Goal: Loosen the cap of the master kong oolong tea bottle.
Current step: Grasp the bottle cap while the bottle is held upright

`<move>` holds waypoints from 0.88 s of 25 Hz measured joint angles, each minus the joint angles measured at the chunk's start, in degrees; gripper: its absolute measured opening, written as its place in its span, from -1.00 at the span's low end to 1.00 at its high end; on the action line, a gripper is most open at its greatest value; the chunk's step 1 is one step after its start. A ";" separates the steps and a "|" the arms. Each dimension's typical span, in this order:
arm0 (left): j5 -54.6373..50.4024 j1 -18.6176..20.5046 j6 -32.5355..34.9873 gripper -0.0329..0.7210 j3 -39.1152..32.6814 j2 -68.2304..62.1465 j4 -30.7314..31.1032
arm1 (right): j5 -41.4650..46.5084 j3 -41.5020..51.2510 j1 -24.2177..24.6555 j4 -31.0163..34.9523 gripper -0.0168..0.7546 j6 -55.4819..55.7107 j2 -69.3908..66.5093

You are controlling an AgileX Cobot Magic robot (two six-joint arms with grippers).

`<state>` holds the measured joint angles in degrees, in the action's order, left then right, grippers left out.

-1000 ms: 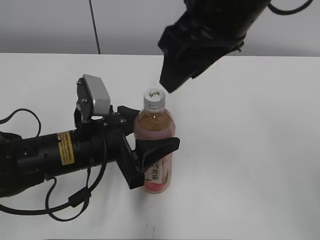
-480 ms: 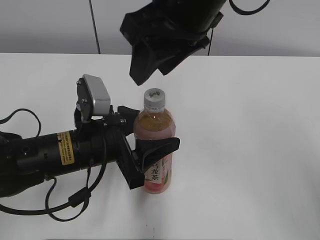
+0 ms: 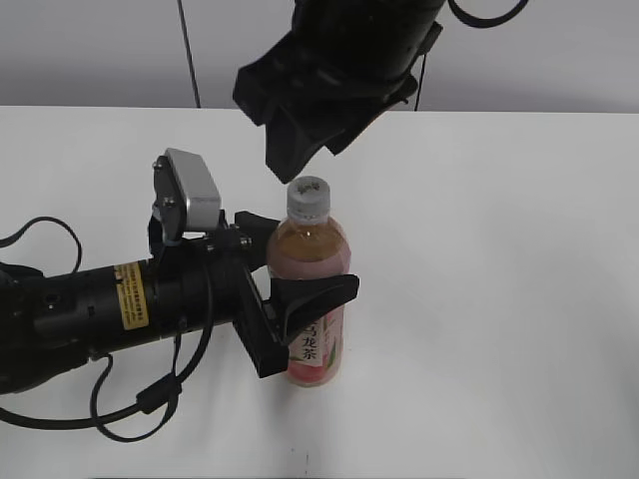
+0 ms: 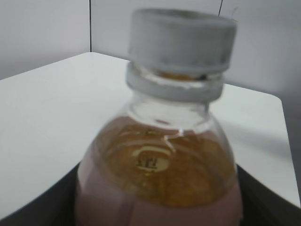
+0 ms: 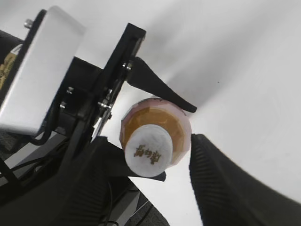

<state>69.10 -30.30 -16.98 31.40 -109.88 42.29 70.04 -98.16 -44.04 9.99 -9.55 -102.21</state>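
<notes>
Bottle label [image 3: 318, 344] — characters 龙茶 legible (rest unreadable); arm's yellow sticker [image 3: 130, 296] — illegible.

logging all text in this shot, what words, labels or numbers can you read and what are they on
"乌龙茶" – dark characters on the white strip of the bottle label; the top one is partly hidden by the left pincer.
Greenish mark on the cap: too blurred to read.
Embossed mark seen through the bottle's shoulder, left wrist view: unreadable.
Yellow sticker on the left arm: print too small to read.
</notes>
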 joint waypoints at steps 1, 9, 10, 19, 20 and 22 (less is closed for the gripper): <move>0.00 0.00 0.00 0.31 0.00 0.00 0.00 | 0.00 0.00 0.00 -0.61 0.13 0.09 0.00; 0.00 0.00 0.00 0.31 0.00 0.00 0.00 | 0.00 0.00 0.00 1.25 0.13 0.77 0.00; 0.00 0.00 0.00 0.31 0.00 0.00 0.00 | 0.00 0.00 0.00 1.39 0.15 0.84 0.00; 0.00 0.00 0.00 0.31 0.00 0.00 0.00 | 0.00 0.00 0.00 1.58 0.36 0.90 0.00; 0.00 0.00 0.00 0.31 0.00 0.00 0.00 | 0.00 0.00 0.00 1.58 0.36 0.90 0.00; 0.00 0.00 0.00 0.31 0.00 0.00 0.00 | 0.00 0.00 0.00 1.58 0.37 0.90 0.00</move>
<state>69.10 -30.30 -16.98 31.40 -109.88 42.29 70.04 -98.16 -44.04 11.58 -8.64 -102.21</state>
